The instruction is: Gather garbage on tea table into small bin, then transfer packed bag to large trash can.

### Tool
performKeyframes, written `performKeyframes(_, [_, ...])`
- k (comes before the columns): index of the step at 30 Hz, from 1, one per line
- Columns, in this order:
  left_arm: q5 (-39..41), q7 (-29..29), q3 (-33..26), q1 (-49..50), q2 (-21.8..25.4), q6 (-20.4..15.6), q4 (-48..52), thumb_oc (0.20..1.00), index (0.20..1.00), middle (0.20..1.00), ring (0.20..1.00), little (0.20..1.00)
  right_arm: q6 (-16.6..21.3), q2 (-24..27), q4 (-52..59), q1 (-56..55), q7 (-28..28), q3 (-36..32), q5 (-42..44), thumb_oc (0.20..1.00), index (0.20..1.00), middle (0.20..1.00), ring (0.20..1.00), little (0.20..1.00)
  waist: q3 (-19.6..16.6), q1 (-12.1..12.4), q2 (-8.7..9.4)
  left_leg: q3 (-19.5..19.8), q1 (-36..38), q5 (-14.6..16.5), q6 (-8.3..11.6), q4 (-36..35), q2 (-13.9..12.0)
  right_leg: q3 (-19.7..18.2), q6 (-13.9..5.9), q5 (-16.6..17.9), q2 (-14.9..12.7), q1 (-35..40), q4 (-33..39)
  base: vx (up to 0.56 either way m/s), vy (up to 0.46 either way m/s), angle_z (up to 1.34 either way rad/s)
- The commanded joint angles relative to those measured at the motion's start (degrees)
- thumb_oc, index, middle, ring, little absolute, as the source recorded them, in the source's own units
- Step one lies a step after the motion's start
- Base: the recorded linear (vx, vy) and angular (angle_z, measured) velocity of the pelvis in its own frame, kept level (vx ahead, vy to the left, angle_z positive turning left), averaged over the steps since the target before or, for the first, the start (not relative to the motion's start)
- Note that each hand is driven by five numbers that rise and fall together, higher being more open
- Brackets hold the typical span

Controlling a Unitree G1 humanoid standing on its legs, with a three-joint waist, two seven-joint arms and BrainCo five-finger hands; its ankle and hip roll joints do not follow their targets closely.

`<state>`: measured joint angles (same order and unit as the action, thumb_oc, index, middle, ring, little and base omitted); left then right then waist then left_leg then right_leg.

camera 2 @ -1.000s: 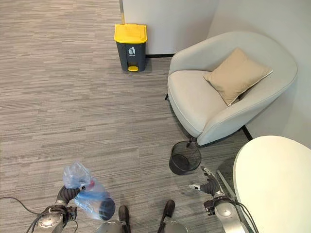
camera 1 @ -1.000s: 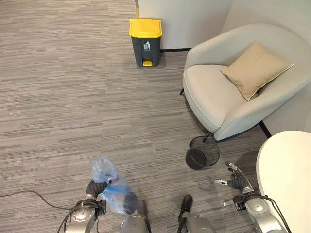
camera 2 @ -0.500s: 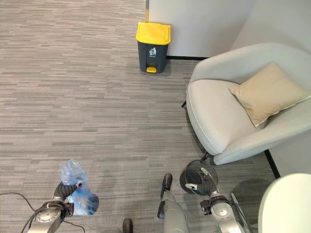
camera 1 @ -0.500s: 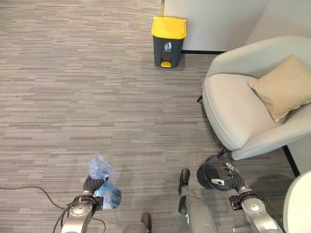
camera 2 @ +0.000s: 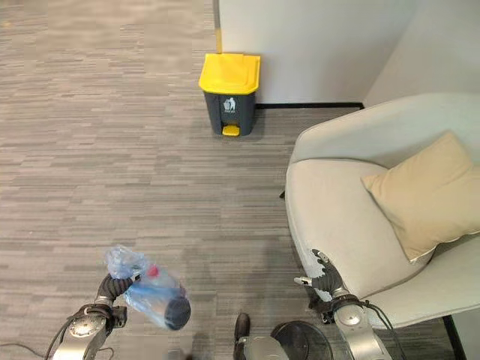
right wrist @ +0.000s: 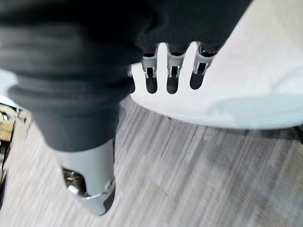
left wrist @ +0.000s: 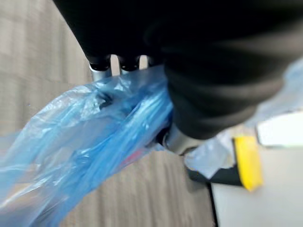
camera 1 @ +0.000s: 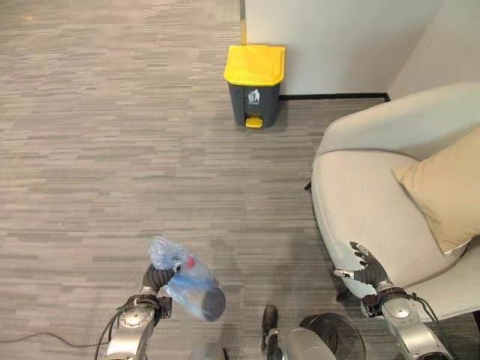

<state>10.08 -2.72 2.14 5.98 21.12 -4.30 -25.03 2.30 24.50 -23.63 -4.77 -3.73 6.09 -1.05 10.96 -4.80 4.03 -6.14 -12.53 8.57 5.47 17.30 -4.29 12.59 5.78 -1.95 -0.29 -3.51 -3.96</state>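
Note:
A blue plastic bag point(camera 1: 187, 289) packed with rubbish hangs from my left hand point(camera 1: 155, 279), low on the left above the carpet. In the left wrist view the fingers point(left wrist: 102, 71) are curled round the gathered neck of the bag point(left wrist: 85, 156). The large grey trash can with a yellow lid point(camera 1: 255, 82) stands ahead against the wall, lid down. My right hand point(camera 1: 364, 266) hovers by the front edge of the armchair; its fingers point(right wrist: 171, 71) are relaxed and hold nothing. The small black mesh bin point(camera 1: 330, 337) sits on the floor near the view's lower edge.
A pale armchair point(camera 1: 367, 210) with a tan cushion point(camera 1: 442, 195) takes up the right side. Open grey carpet point(camera 1: 112, 150) stretches between me and the trash can. A white wall point(camera 1: 337, 37) runs behind the can.
The whole view has shifted: the camera moved closer to the yellow-lidded can, and the mesh bin slid to the lower edge. The bag has swung out to the right of my left hand.

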Motion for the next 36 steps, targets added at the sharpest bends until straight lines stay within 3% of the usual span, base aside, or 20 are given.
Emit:
performKeyframes(1, [-0.15, -1.17, -0.5, -0.11, 3.06, -2.52, 1.84, 0.2, 0.2, 0.2, 0.2, 0.2, 1.74, 1.3, -0.4, -0.18, -1.86, -0.75, 1.34, 1.0, 1.0, 1.0, 1.0, 1.0, 1.11, 2.04, -1.28, -1.3, -1.34, -7.64, -1.69, -6.81, 1.49, -2.64, -9.3, -4.02, -3.69, -0.61, -1.32, 0.25, 0.024, -0.59])
performKeyframes(3, [-0.2, -1.25, -0.24, -0.28, 2.93, -2.61, 2.12, 0.2, 0.2, 0.2, 0.2, 0.2, 1.61, 0.78, -1.52, -0.07, -2.43, -0.66, 1.21, 1.0, 1.0, 1.0, 1.0, 1.0, 1.32, 2.95, -1.33, -2.06, -3.36, -11.41, -0.85, -10.09, 1.76, -3.26, -9.51, -4.6, -2.85, 1.88, -0.03, 0.33, 0.051, -0.44])
performKeyframes(5, [-0.26, -1.12, -0.27, -0.03, 2.74, -2.54, 2.63, 0.2, 0.2, 0.2, 0.2, 0.2, 1.47, 0.36, -1.82, 0.03, -2.66, -0.75, 0.98, 1.0, 1.0, 1.0, 1.0, 1.0, 0.88, 3.45, -1.35, -3.68, -4.08, -12.07, -1.01, -10.8, 1.63, -3.98, -9.82, -5.18, -2.6, 4.0, 0.79, 0.34, 0.124, -0.2])
performKeyframes(7, [-0.46, -0.93, -0.48, 0.64, 2.68, -2.36, 2.73, 0.2, 0.2, 0.2, 0.2, 0.2, 1.33, 0.02, -1.69, -0.22, -2.44, -0.73, 0.49, 1.0, 1.0, 1.0, 1.0, 1.0, 0.46, 3.75, -1.3, -4.16, -2.48, -11.31, -1.49, -12.13, 1.65, -4.68, -10.12, -5.56, -2.67, 4.93, 1.05, 0.31, 0.147, -0.21])
performKeyframes(11, [-0.59, -0.66, -1.67, 2.13, 3.2, -2.08, 3.11, 0.2, 0.2, 0.2, 0.2, 0.2, 0.96, -2.2, -1.76, 0.37, -1.71, -0.73, 0.44, 1.0, 1.0, 1.0, 1.0, 1.0, -1.37, 4.71, 0.46, -3.95, -1.0, -6.47, -4.77, -8.29, 4.01, -7.34, -12.7, -6.48, -6.48, 6.55, -2.68, 0.42, 0.242, -0.63])
performKeyframes(14, [-1.29, -1.26, -2.1, 1.15, 4.49, -1.89, 3.5, 0.2, 0.2, 0.2, 0.2, 0.2, 1.08, -3.02, -1.03, 1.45, -1.56, -0.63, 0.82, 1.0, 1.0, 1.0, 1.0, 1.0, -0.59, 4.47, 0.3, -4.04, 2.04, -3.39, -7.45, -8.25, 5.62, -8.64, -14.05, -2.91, -7.77, 0.48, -15.42, 0.29, 0.234, -0.2])
performKeyframes(15, [-1.12, -1.6, -2.15, 0.6, 4.66, -2.05, 3.51, 0.2, 0.2, 0.2, 0.2, 0.2, 0.95, -2.97, -1.11, 2.17, -1.47, -0.22, 0.91, 1.0, 1.0, 1.0, 1.0, 1.0, -0.08, 4.14, -0.34, -3.86, 4.13, -2.6, -7.85, -9.14, 5.77, -7.78, -13.44, -0.94, -7.65, -3.92, -16.85, 0.28, 0.148, 0.23])
performKeyframes(18, [-0.73, -1.9, -2.09, 0.26, 4.79, -2.23, 3.15, 0.2, 0.2, 0.2, 0.2, 0.2, 0.8, -2.5, -0.51, 3.0, -1.5, -0.08, 1.61, 1.0, 1.0, 1.0, 1.0, 1.0, 1.11, 2.77, -1.31, -3.34, 9.34, -0.81, -7.89, -11.88, 6.28, -4.58, -13.09, 0.62, -7.62, -10.11, -11.92, 0.36, 0.064, 0.04])
performKeyframes(22, [-0.46, -2.11, -2.05, -0.43, 4.33, -2.26, 2.15, 0.2, 0.2, 0.2, 0.2, 0.2, 0.63, -2.28, -0.22, 2.95, -1.51, 0.15, 1.57, 1.0, 1.0, 1.0, 1.0, 1.0, 2.17, 1.24, -1.12, -1.87, 14.43, 1.67, -7.04, -13.2, 7.13, -1.24, -14.65, 4.46, -8.43, -14.14, -2.23, 0.38, -0.038, -0.02])
performKeyframes(25, [-0.63, -1.83, -1.81, -0.44, 3.82, -2.4, 2.15, 0.2, 0.2, 0.2, 0.2, 0.2, 0.51, -2.1, -0.44, 2.35, -1.38, 0.22, 1.09, 1.0, 1.0, 1.0, 1.0, 1.0, 2.47, 0.25, -1.24, -0.21, 17.74, 4.05, -6.17, -13.24, 7.25, 0.6, -15.57, 6.61, -8.46, -16.0, 1.13, 0.45, -0.121, 0.41])
performKeyframes(26, [-1.18, -1.45, -1.53, -0.08, 3.72, -2.45, 2.3, 0.2, 0.2, 0.2, 0.2, 0.2, 0.54, -1.95, -0.2, 1.29, -1.19, -0.3, 1.3, 1.0, 1.0, 1.0, 1.0, 1.0, 1.55, -0.26, -0.94, 1.35, 20.59, 6.14, -5.53, -13.59, 7.42, 0.13, -15.55, 7.21, -8.74, -15.03, 2.06, 0.81, -0.32, 1.07])
performKeyframes(27, [-1.24, -1.3, -1.48, 0.51, 3.38, -2.39, 2.36, 0.2, 0.2, 0.2, 0.2, 0.2, 0.72, -1.5, -0.29, 0.47, -0.95, -0.44, 1.34, 1.0, 1.0, 1.0, 1.0, 1.0, 0.57, -0.64, -1.68, 1.88, 22.69, 6.24, -3.59, -11.88, 5.5, -0.46, -14.25, 7.44, -8.26, -13.9, -0.09, 0.77, -0.347, 1.09])
performKeyframes(28, [-1.17, -1.17, -1.52, 0.93, 3.27, -2.32, 2.44, 0.2, 0.2, 0.2, 0.2, 0.2, 0.59, -1.44, -0.27, 0.43, -0.92, -0.52, 1.29, 1.0, 1.0, 1.0, 1.0, 1.0, 0.12, -0.7, -1.75, 1.93, 22.32, 5.05, -2.92, -10.65, 4.94, 0.15, -13.94, 7.19, -8.51, -13.59, -0.57, 0.56, -0.278, 1.14])
performKeyframes(29, [-1.19, -1.05, -1.41, 1.46, 2.87, -2.25, 2.9, 0.2, 0.2, 0.2, 0.2, 0.2, 0.75, -1.2, -0.15, 0.37, -1.02, -0.52, 1.36, 1.0, 1.0, 1.0, 1.0, 1.0, -0.13, -0.73, -2.53, 1.77, 21.27, 3.21, -1.67, -7.26, 3.54, 0.79, -13.25, 6.53, -7.93, -12.77, -0.89, 0.42, -0.27, 0.66])
performKeyframes(30, [-0.81, -0.79, -1.24, 1.58, 2.51, -2.17, 2.9, 0.2, 0.2, 0.2, 0.2, 0.2, 1.32, -0.65, -0.24, 0.51, -1.35, -0.8, 1.97, 1.0, 1.0, 1.0, 1.0, 1.0, -0.84, -0.77, -2.86, 1.34, 18.22, -1.94, 0.31, 0.66, 1.61, 1.46, -11.65, 5.14, -6.75, -10.64, -0.68, 0.48, -0.303, 0.35])
performKeyframes(31, [0.01, -0.72, -1.21, 1.71, 2.21, -2.19, 2.57, 0.2, 0.2, 0.2, 0.2, 0.2, 1.18, -0.15, -0.74, 0.52, -1.65, -0.97, 2.12, 1.0, 1.0, 1.0, 1.0, 1.0, -1.27, -0.84, -2.44, -0.31, 15.97, -5.02, 0.54, 5.07, 0.05, 1.92, -10.29, 3.17, -6.31, -8.53, -0.17, 0.47, -0.295, 0.03])
performKeyframes(32, [0.47, -0.63, -1.09, 1.5, 2.08, -2.15, 2.36, 0.2, 0.2, 0.2, 0.2, 0.2, 1.09, 0.09, -1.11, 0.65, -1.75, -0.95, 2.29, 1.0, 1.0, 1.0, 1.0, 1.0, -1.28, -0.72, -2.42, -0.95, 15.33, -4.83, -0.18, 5.29, -0.54, 1.66, -9.79, 2.15, -5.74, -7.54, 0.05, 0.53, -0.215, -0.11])
performKeyframes(34, [0.04, -0.5, 0.16, 0.3, 2.01, -2.0, 1.53, 0.2, 0.2, 0.2, 0.2, 0.2, 1.11, 0.91, -1.45, 0.76, -2.18, -1.25, 2.83, 1.0, 1.0, 1.0, 1.0, 1.0, -0.68, 0.2, -1.5, -1.48, 9.32, 0.08, -2.5, 1.25, 1.12, 0.36, -9.67, -0.76, -5.57, -3.56, 1.14, 0.43, -0.115, -0.2])
performKeyframes(36, [0.0, -0.57, 0.34, 0.25, 1.95, -1.98, 1.56, 0.2, 0.2, 0.2, 0.2, 0.2, 1.08, 0.92, -1.63, 1.01, -2.24, -1.25, 2.93, 1.0, 1.0, 1.0, 1.0, 1.0, -0.48, 0.53, -1.02, -1.25, 6.78, 0.54, -2.84, 0.22, 2.15, -0.07, -9.75, -1.07, -5.84, -2.76, 1.44, 0.16, -0.027, -0.35])
